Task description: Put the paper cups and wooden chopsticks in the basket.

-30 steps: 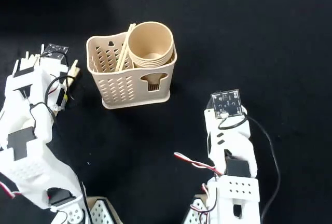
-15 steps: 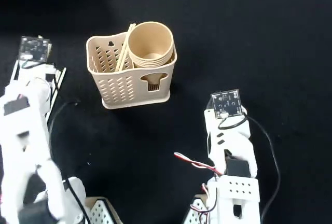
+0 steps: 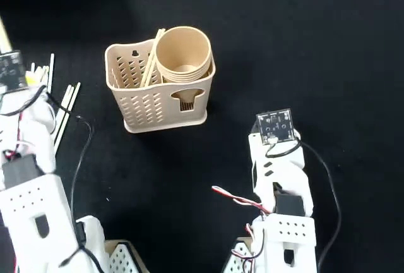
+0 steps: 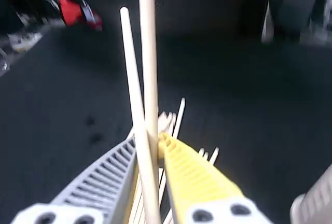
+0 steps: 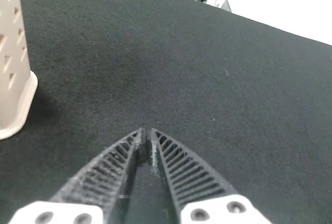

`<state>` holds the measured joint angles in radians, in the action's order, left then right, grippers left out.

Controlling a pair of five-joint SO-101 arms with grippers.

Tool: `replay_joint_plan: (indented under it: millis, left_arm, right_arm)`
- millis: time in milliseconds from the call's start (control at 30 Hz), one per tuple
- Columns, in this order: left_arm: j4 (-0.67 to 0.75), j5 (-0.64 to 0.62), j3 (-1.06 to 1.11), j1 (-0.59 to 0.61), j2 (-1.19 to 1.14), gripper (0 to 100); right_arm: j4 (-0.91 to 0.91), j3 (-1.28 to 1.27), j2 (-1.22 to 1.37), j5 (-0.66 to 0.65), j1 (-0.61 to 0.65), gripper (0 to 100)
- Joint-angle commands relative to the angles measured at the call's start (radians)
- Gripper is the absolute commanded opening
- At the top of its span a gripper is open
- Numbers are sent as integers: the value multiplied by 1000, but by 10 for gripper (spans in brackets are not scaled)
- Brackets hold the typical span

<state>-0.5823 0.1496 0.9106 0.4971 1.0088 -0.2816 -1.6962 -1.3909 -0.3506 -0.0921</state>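
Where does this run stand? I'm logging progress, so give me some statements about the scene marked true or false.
The left gripper is shut on two chopsticks. True.
The paper cups lie tipped over outside the basket. False: they stand stacked inside the basket.
The right gripper holds a cup. False: it is shut on nothing.
Loose chopsticks lie on the table, apart from the basket. True.
Some chopsticks already stand in the basket. True.
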Motion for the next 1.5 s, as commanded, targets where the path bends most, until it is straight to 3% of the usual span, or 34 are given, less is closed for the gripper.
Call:
replay_joint_plan:
  millis: [0, 100, 300, 400, 700, 933, 1267, 1367, 1467]
  left_arm:
    - [18, -87, -4, -41, 153, 29]
    - [74, -100, 7, -107, 244, 29]
    - [374, -100, 124, -251, 374, 29]
    - [454, -98, 159, -309, 405, 29]
    - [473, -101, 154, -506, 408, 28]
    - [569, -101, 156, -596, 404, 28]
    - [689, -215, 156, -607, 107, 28]
    - [671, -210, 163, -607, 40, 33]
    - [543, -212, 143, -607, 26, 79]
  right_arm:
    - [-3, 1, -8, -8, 14, 13]
    - [-3, 1, -8, -8, 14, 13]
    - [-3, 1, -8, -8, 14, 14]
    - [-3, 1, -8, -8, 14, 14]
    - [-3, 1, -8, -8, 14, 14]
    - [-2, 1, -8, -8, 14, 14]
    - [-2, 1, -8, -8, 14, 14]
    - [-2, 1, -8, -8, 14, 14]
    - [-2, 1, -8, -8, 12, 14]
